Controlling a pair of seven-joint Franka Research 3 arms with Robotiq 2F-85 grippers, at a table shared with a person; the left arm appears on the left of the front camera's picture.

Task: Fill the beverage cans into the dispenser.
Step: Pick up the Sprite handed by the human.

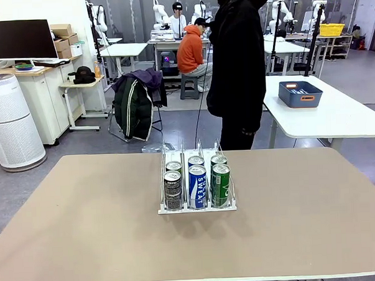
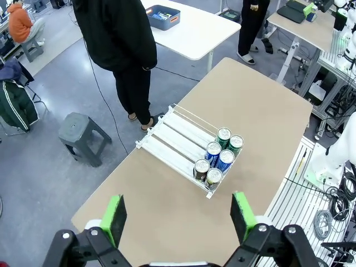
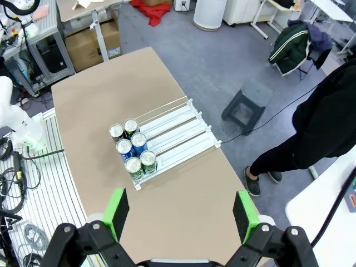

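Dispenser (image 1: 197, 209) at centre of front view, on tan surface (image 1: 85, 226). Six beverage cans (image 1: 197, 186) inside, two per lane, packed at lane ends nearest bottom of frame: dark pair in left lane, blue pair in middle, green pair in right.

Left tool (image 2: 178, 216) at bottom of left wrist view, jaws spread wide, grasping nothing, well above surface.

Right tool (image 3: 181, 214) at bottom of right wrist view, likewise released, nothing between pads.

Person in black (image 1: 237, 70) stands at upper centre, beyond surface's far edge.
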